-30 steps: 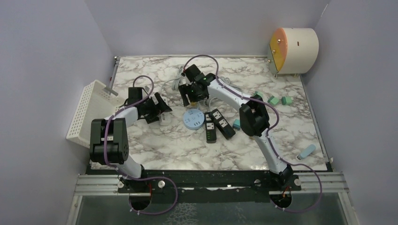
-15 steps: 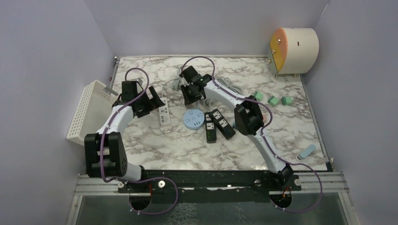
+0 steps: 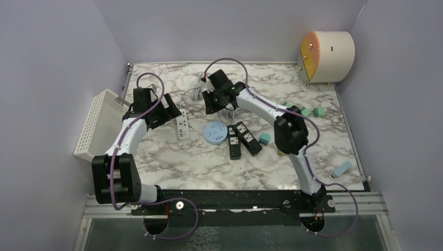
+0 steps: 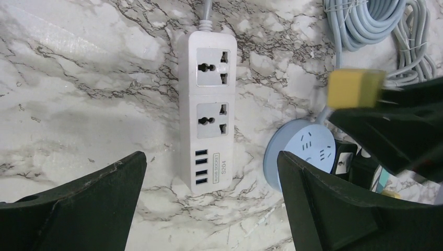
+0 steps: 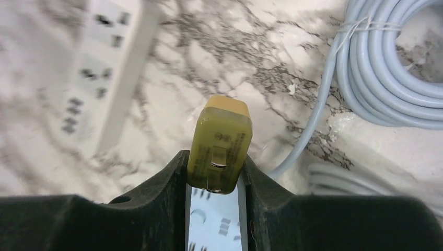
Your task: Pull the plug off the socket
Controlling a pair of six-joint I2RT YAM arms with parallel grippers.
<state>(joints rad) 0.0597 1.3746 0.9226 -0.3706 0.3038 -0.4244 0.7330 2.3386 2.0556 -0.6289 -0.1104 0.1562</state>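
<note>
We see one boxy yellow plug [image 5: 219, 138] clamped in the right gripper [image 5: 214, 162], up off the tabletop [image 3: 172, 157], right of the one white socket strip [image 4: 206, 112] (two outlets, four USB ports). Left gripper [image 4: 211, 157] is spread apart over that strip.

The table [image 4: 78, 68] has a marble pattern and looks smooth, with a soft shine. The socket [image 4: 207, 112] is white plastic, smooth and slightly glossy. The plug [image 5: 219, 136] is yellow matt plastic with a small metallic part. The cable [image 5: 381, 78] has a smooth grey plastic coat. The fingers [image 5: 151, 214] look like matt black plastic.
</note>
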